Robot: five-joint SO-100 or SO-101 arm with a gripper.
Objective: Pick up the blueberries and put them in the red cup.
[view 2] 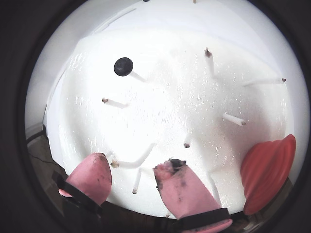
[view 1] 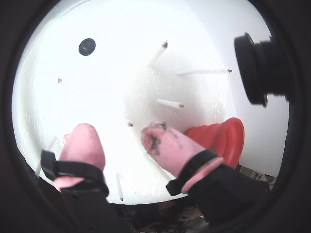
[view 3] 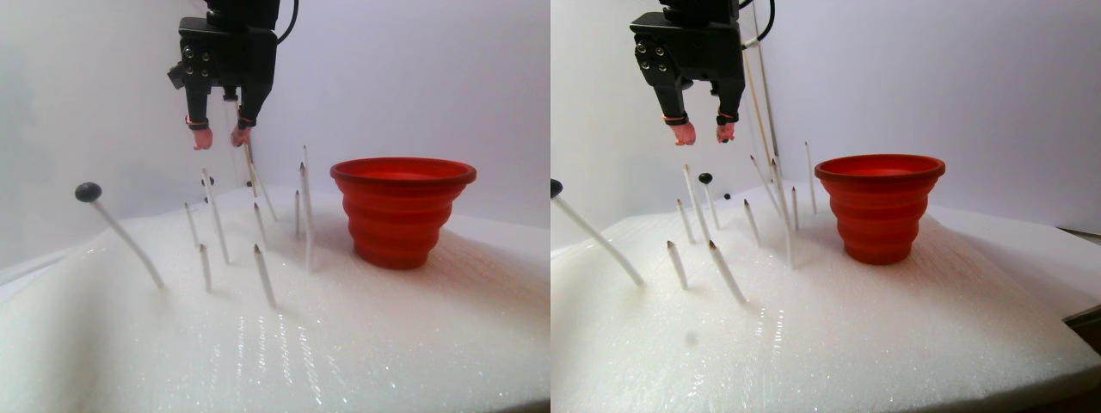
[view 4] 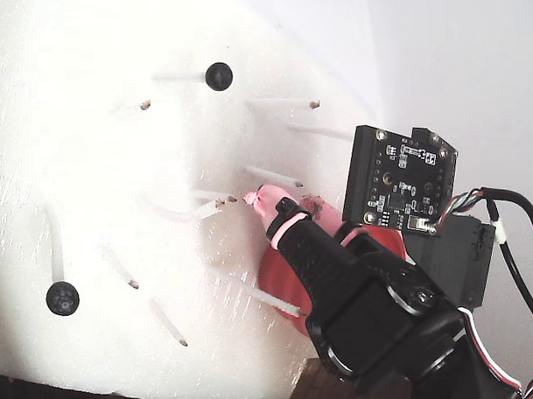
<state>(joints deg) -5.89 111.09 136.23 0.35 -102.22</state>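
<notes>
Stereo pair view: ribbed red cup (view 3: pixel 402 210) stands upright, wide flared rim.

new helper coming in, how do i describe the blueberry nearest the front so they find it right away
In the stereo pair view, start at the red cup and look far left across the white foam. The blueberry caps the long leaning stick; the sticks between have bare brown tips.

Legible markings: none.
The circuit board (view 4: pixel 404 179) mounted beside my wrist carries small white printing, too fine and blurred for me to read; my housing, the red cup (view 3: pixel 402 209) and the foam pad (view 3: pixel 344 344) bear no lettering.
</notes>
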